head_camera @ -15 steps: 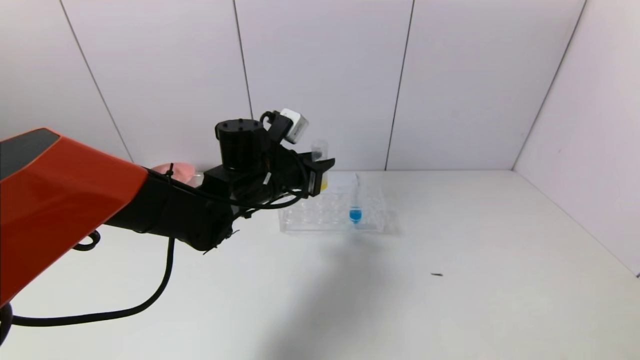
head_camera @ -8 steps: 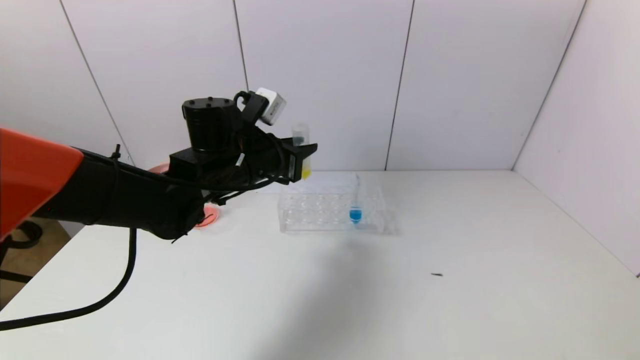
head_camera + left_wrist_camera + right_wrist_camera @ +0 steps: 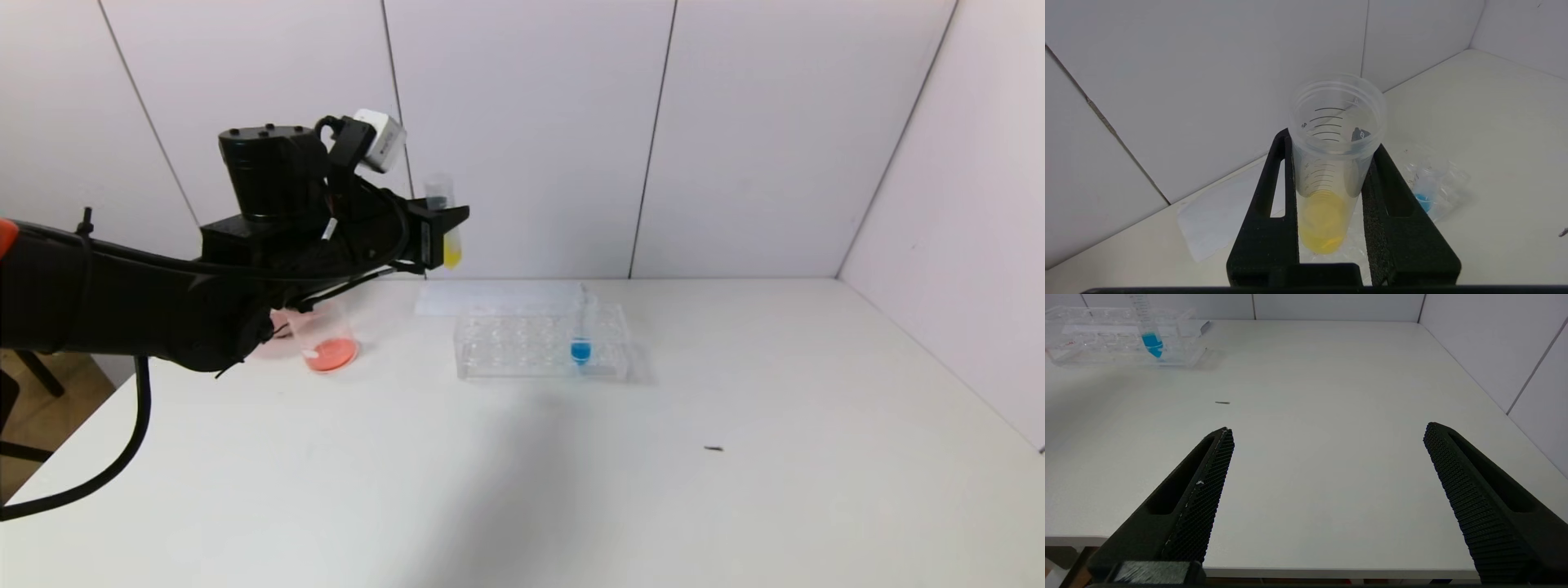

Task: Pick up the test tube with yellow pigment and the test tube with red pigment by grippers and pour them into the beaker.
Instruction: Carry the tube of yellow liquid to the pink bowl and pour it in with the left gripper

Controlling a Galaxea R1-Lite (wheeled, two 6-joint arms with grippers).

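Note:
My left gripper [image 3: 454,222] is shut on the test tube with yellow pigment [image 3: 449,251], holding it nearly upright in the air, left of the rack and above the table's far left. In the left wrist view the gripper [image 3: 1331,141] clamps the tube [image 3: 1325,220] from both sides, with yellow liquid at its bottom. The beaker [image 3: 325,333] stands on the table below and left of the held tube, with red-orange liquid in its base. The test tube with red pigment is out of view. My right gripper [image 3: 1329,428] hangs open over the table's near edge, empty.
A clear tube rack [image 3: 522,347] holds a blue-liquid tube [image 3: 580,331], also visible as the blue tube [image 3: 1151,337] from the right wrist. A white sheet [image 3: 482,298] lies behind the rack. A pink bowl [image 3: 279,320] peeks out behind the left arm. A dark speck [image 3: 713,448] lies on the table.
The left arm has risen and swung left with the yellow tube, away from the rack. The beaker, hidden behind the arm before, now shows.

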